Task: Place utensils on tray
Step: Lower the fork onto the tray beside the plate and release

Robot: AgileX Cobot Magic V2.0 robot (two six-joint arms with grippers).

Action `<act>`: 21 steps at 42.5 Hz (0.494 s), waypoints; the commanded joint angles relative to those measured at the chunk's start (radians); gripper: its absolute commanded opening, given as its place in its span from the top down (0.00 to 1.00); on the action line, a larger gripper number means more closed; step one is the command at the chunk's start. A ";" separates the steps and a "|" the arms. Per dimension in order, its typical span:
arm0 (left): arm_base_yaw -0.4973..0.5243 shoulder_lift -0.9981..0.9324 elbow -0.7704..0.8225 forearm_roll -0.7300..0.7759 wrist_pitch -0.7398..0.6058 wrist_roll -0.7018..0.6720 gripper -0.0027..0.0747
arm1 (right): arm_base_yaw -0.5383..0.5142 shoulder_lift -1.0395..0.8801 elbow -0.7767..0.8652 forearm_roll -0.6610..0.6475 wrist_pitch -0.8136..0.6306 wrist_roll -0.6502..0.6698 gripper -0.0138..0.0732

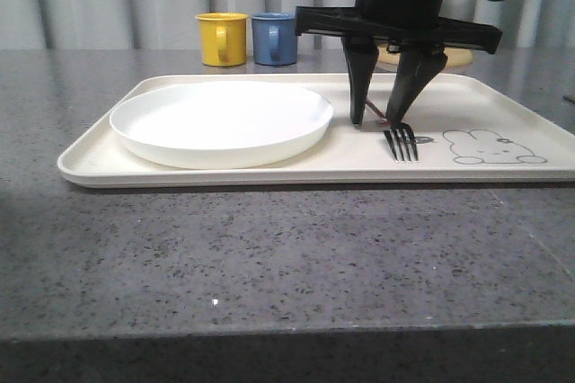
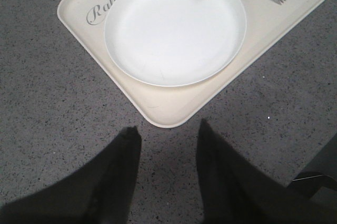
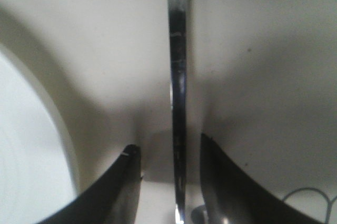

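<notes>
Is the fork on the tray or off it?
On it: the fork lies flat on the tray right of the plate, between the right tool's open fingers.

Dark grey speckled stone-look table (image 1: pixel 269 257) carries a large cream rectangular tray (image 1: pixel 225 172). Yellow mug (image 1: pixel 222 39) and blue mug (image 1: pixel 273 39) stand behind the tray.

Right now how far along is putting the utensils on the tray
Done: the plate sits on the tray. In hand: the fork lies on the tray between the open fingers of the right pincer, apparently just set down. Other utensils aren't visible. The left pincer hovers open over the counter.
</notes>
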 commanded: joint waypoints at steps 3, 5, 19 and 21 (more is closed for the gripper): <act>-0.004 -0.007 -0.028 -0.005 -0.063 -0.015 0.63 | -0.002 -0.115 -0.032 -0.013 0.029 -0.136 0.46; -0.004 -0.007 -0.028 -0.005 -0.061 -0.015 0.63 | -0.002 -0.142 -0.032 -0.034 0.052 -0.175 0.46; -0.004 -0.007 -0.028 -0.005 -0.055 -0.015 0.63 | -0.123 -0.394 0.092 -0.192 0.125 -0.284 0.46; -0.004 -0.007 -0.028 -0.005 -0.055 -0.015 0.63 | -0.162 -0.417 0.123 -0.192 0.124 -0.293 0.46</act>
